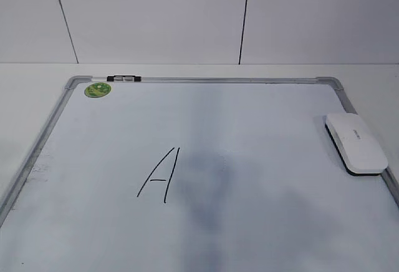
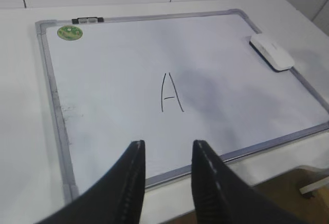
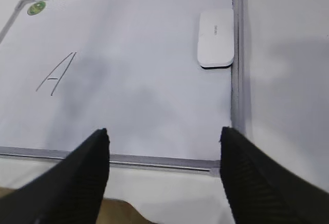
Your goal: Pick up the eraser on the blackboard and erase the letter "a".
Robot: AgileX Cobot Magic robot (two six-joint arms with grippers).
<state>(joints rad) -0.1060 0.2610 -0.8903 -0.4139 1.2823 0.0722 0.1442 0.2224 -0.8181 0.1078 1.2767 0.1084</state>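
Observation:
The blackboard is a white board in a silver-grey frame, lying flat; it also shows in the left wrist view and the right wrist view. The white eraser lies at its right edge, by the frame, also seen in the left wrist view and the right wrist view. Only a tall capital "A" is written on the board; a grey shadow lies right of it and no small "a" shows. My left gripper and right gripper are open and empty over the board's near edge, outside the exterior view.
A green round sticker and a small black-and-silver clip sit at the board's far left corner. A white wall stands behind the table. The table's near edge and brown floor show below the grippers in both wrist views.

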